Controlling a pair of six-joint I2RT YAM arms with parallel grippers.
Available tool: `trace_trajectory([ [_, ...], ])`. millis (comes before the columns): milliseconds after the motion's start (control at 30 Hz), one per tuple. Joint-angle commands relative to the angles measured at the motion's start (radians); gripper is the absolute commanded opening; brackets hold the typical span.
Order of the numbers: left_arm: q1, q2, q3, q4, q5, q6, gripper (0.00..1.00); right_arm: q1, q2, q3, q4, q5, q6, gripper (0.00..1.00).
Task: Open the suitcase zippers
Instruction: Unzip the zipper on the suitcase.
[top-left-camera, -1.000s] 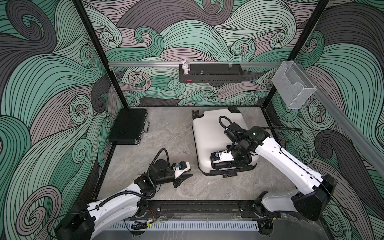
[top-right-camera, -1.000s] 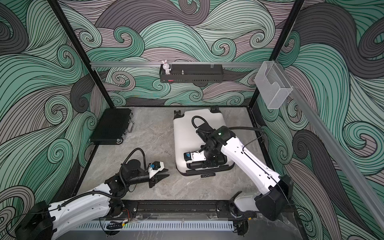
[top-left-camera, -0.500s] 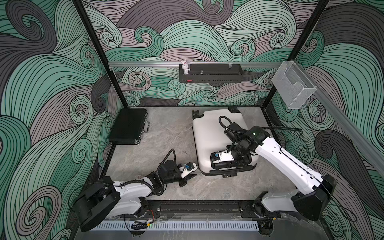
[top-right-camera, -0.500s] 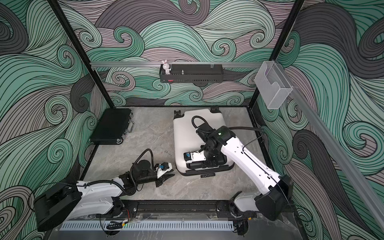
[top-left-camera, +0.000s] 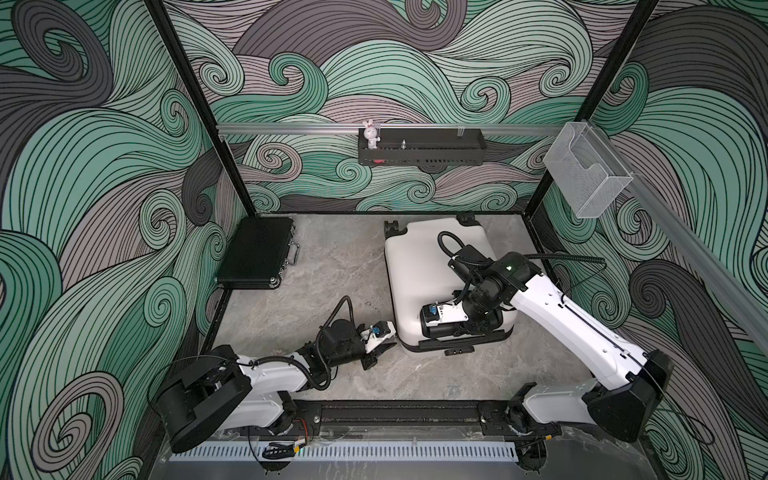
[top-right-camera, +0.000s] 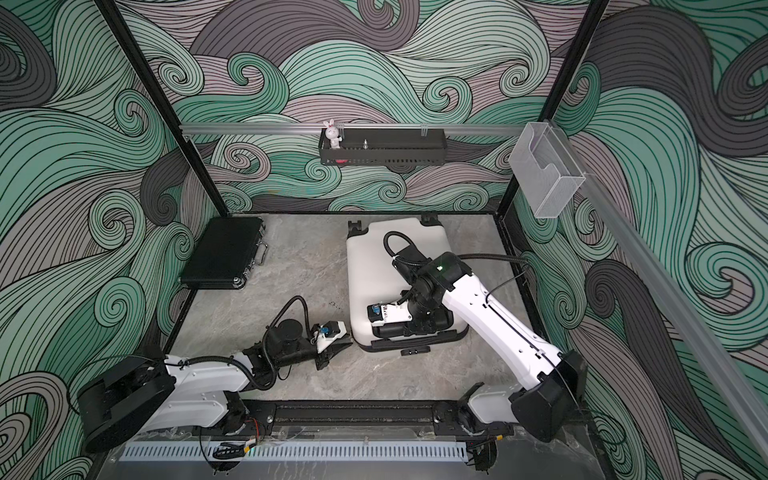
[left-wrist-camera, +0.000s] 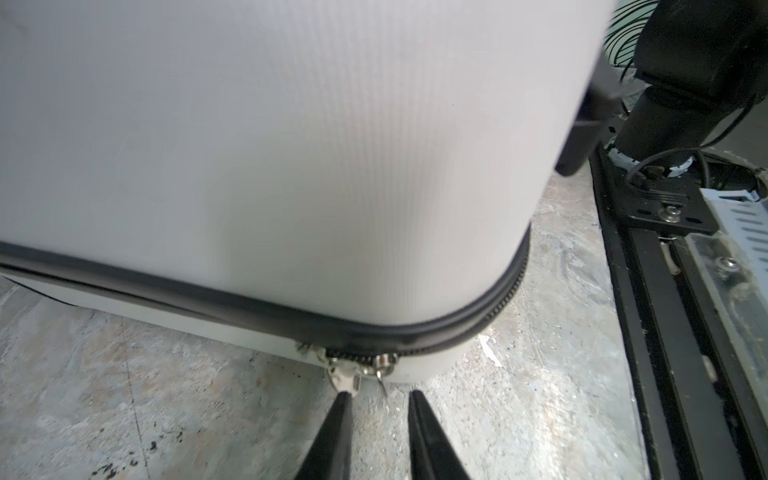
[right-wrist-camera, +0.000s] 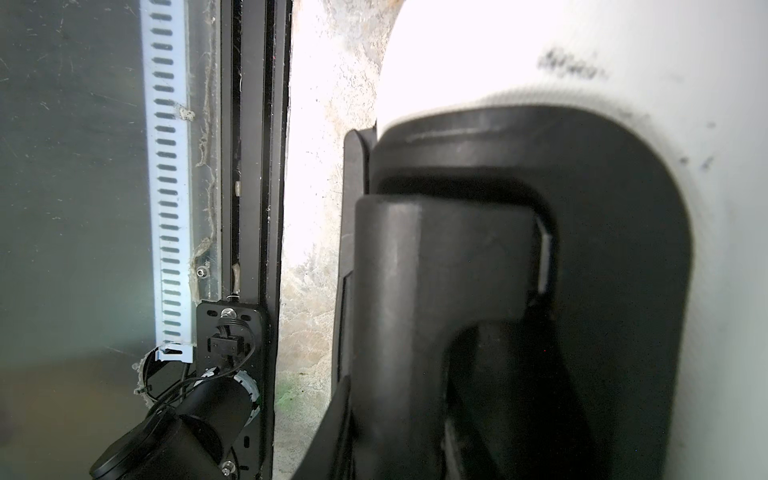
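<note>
Clearly, the suitcase lies flat on the desk, right of centre in both top views. Its wheels point toward the top of the frame and its black handle recess sits at the lower end. The zippers run as a black band round the seam, low on the case's side. Two metal pulls sit together at the rounded lower-left corner of the case. The left claw lies low over the desk just before them, its jaws a narrow gap apart with nothing between. One fingertip touches the end of a pull tab. The right claw grips the case's black handle at the recess. A black briefcase lies well apart at the desk's upper left.
</note>
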Motion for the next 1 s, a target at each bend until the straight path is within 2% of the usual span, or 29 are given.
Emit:
trace_trajectory([
  [0,-0.006,0.023,0.045,0.041,0.019,-0.014,0.24,0.006,-0.059,0.028,0.079,-0.089,-0.058,0.0],
  [300,-0.007,0.092,0.07,0.093,0.028,-0.029,0.18,0.005,-0.063,0.026,0.083,-0.084,-0.058,0.0],
  [500,-0.008,0.083,0.071,0.079,0.062,-0.038,0.01,0.006,-0.063,0.027,0.096,-0.074,-0.042,0.0],
  [633,-0.007,0.035,0.068,0.015,0.138,-0.062,0.0,0.005,-0.07,0.017,0.205,-0.04,0.068,0.0],
  [733,-0.007,-0.027,0.072,-0.069,0.166,-0.086,0.0,0.005,-0.056,0.035,0.24,-0.075,0.133,0.0],
  [967,-0.011,-0.215,0.063,-0.249,0.145,-0.101,0.0,0.012,-0.022,0.059,0.347,-0.062,0.327,0.0],
])
